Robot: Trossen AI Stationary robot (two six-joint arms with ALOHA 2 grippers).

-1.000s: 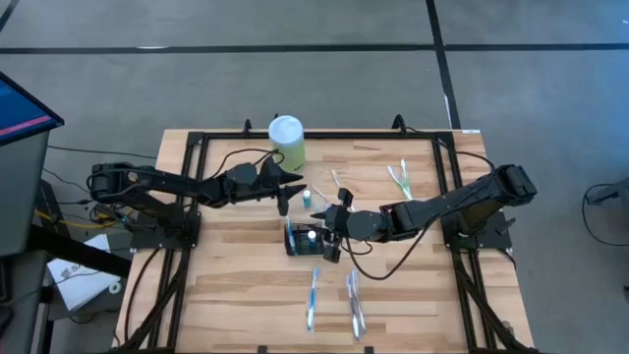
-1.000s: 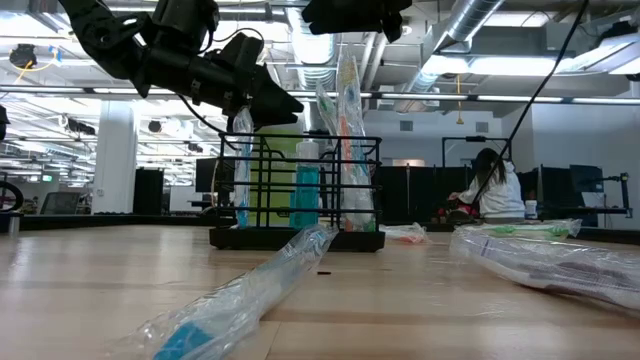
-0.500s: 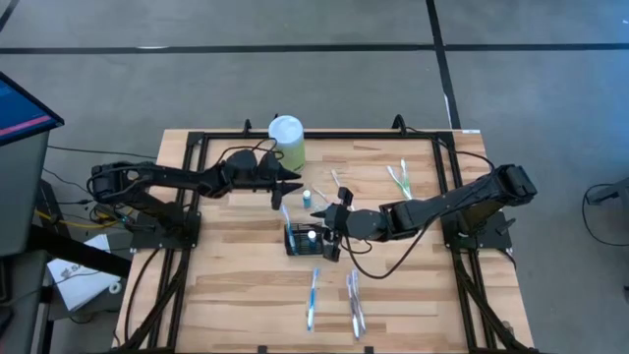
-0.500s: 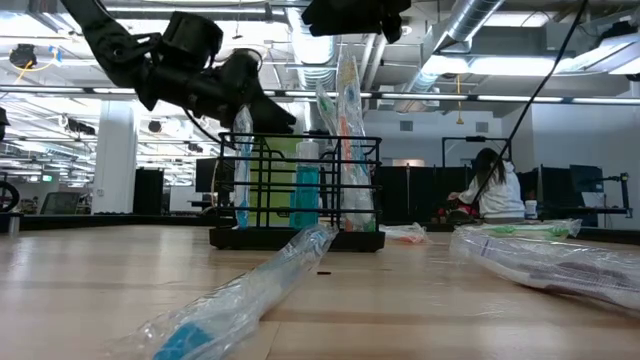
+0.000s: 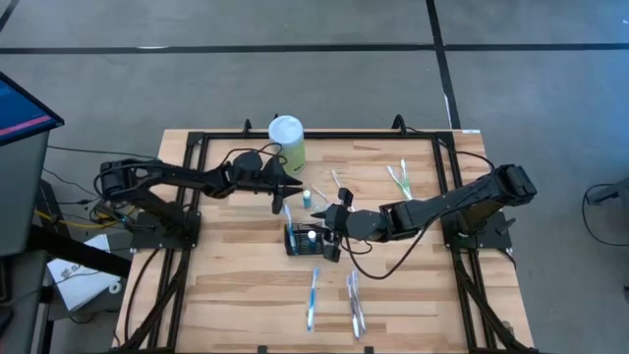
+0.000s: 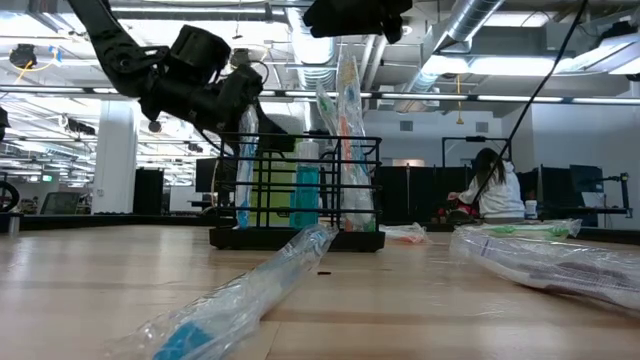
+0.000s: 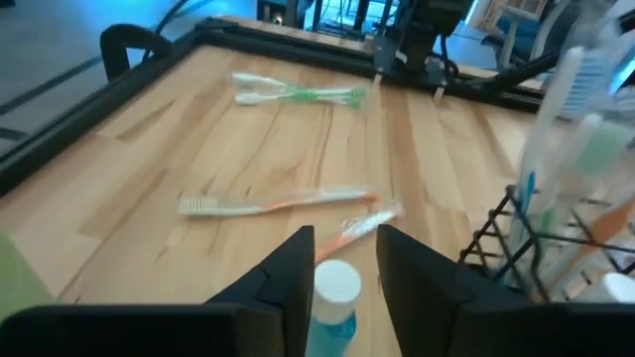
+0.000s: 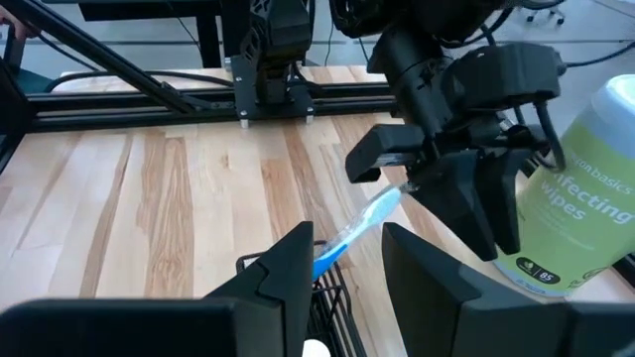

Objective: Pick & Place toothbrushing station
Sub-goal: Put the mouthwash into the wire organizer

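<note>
- Loading the toothbrushing station [image 5: 303, 239] with brushes; judging the step as the tail end of a drop-in, with a blue toothbrush [image 8: 362, 226] slanting from just under the left pincer [image 5: 294, 186] down into the caddy.
- Reading the left pincer as parted: showing a clear gap in its own wrist view, clamping nothing, only framing a small blue bottle [image 7: 335, 297] on the wood below it.
- Reading the right pincer [image 5: 329, 228] as parted too, gripping nothing, hovering right over the station.
- Placing the station directly beneath the right pincer and just ahead of and below the left one.
- Judging the next move: closing the left pincer on the blue brush and setting it more upright in the station, then reaching for a wrapped toothbrush [image 5: 313, 295] lying well beyond the station, on the side away from the left pincer.
- Getting heights only from the low view: both pincers sitting above the station's top rail, wrapped brushes standing upright in the compartments.
- Getting the brush-to-pincer relation only from the right wrist view; seeing just a pale streak there from above.
- Finding an orange-handled brush [image 7: 273, 203] loose on the table only in the left wrist view, ahead of that pincer.
</note>
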